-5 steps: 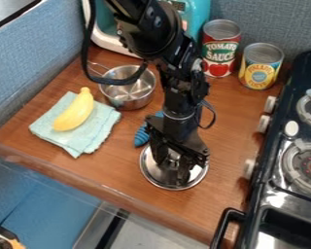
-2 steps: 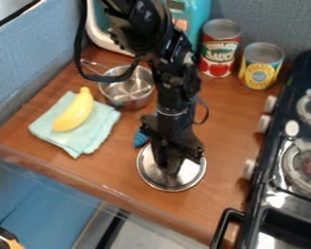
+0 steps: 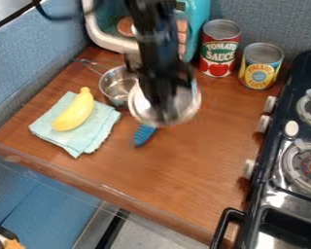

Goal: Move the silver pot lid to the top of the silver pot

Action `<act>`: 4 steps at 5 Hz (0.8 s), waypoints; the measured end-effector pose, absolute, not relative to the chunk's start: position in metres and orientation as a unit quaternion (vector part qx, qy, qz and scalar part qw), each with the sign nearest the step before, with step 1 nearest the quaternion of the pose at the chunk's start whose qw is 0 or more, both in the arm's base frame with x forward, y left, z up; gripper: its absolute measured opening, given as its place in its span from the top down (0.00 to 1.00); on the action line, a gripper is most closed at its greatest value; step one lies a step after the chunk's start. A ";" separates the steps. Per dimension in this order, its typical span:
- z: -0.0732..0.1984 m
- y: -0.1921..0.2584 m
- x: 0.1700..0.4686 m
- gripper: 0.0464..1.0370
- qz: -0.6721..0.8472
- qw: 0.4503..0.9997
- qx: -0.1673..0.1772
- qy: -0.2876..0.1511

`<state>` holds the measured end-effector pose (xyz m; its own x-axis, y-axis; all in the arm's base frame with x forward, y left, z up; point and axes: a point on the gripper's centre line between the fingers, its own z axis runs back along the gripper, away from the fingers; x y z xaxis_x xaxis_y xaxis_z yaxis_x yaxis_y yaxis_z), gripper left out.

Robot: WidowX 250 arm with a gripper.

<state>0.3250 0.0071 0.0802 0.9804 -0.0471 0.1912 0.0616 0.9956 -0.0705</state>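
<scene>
Since the earlier frame, we note the silver pot lid (image 3: 185,104) and the hand (image 3: 163,105) displaced toward twelve o'clock above the counter (image 3: 190,170). The hand grasps the silver pot lid; we find the silver pot (image 3: 115,85) at its ten o'clock, the ridged blue object (image 3: 143,135) at seven.

Blue-grey textured walls (image 3: 285,24) behind and left; brown wood-grain counter (image 3: 190,168); black stove (image 3: 286,194) right; blue surface (image 3: 51,199) lower left.

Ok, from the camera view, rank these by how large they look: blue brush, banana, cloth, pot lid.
Unranked: cloth and pot lid look alike; the lid is held nearer the camera.
Then:
banana
blue brush, partly covered
</scene>
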 end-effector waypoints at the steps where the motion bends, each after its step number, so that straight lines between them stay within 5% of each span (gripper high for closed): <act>1: 0.103 0.032 0.346 0.76 0.001 0.992 -0.042 -0.118; 4: 0.036 0.086 0.397 0.76 0.061 0.997 0.016 -0.046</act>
